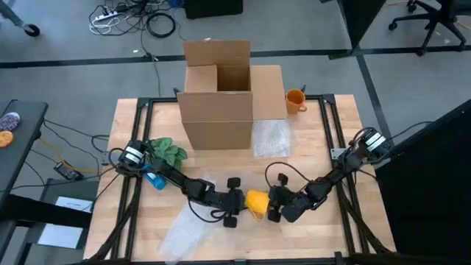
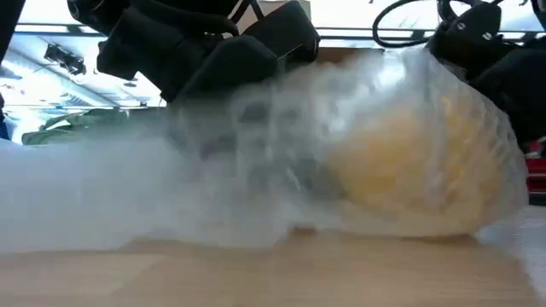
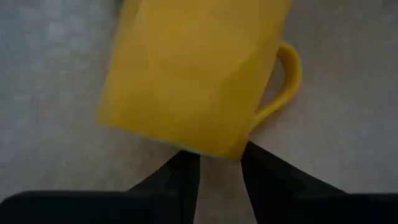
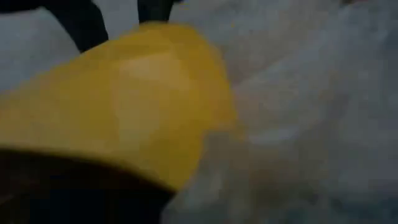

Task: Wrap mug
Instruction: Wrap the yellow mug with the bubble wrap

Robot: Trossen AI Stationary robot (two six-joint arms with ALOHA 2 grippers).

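Note:
A yellow mug (image 1: 257,204) lies on its side on a sheet of bubble wrap (image 1: 188,230) near the table's front edge, its handle (image 3: 287,74) sticking out sideways. In the low view the wrap (image 2: 256,153) rises over the mug (image 2: 418,162) and covers it. My left gripper (image 3: 219,163) comes level from the table's left and is a little open, fingertips at the mug's near end. My right gripper (image 1: 278,207) is close against the mug's other side, where wrap (image 4: 298,124) lies over the mug (image 4: 124,93). My left gripper has its two fingertips (image 3: 186,163) right at the edge of the mug's end (image 3: 205,148), level, from the table's left. I cannot tell whether they touch it. The mug lies on its side on the wrap.
An open cardboard box (image 1: 221,96) stands at the far middle, an orange mug (image 1: 295,100) to its right. A second piece of bubble wrap (image 1: 271,138) lies in front of the box. A green object (image 1: 168,151) and a blue one (image 1: 156,180) lie at the left.

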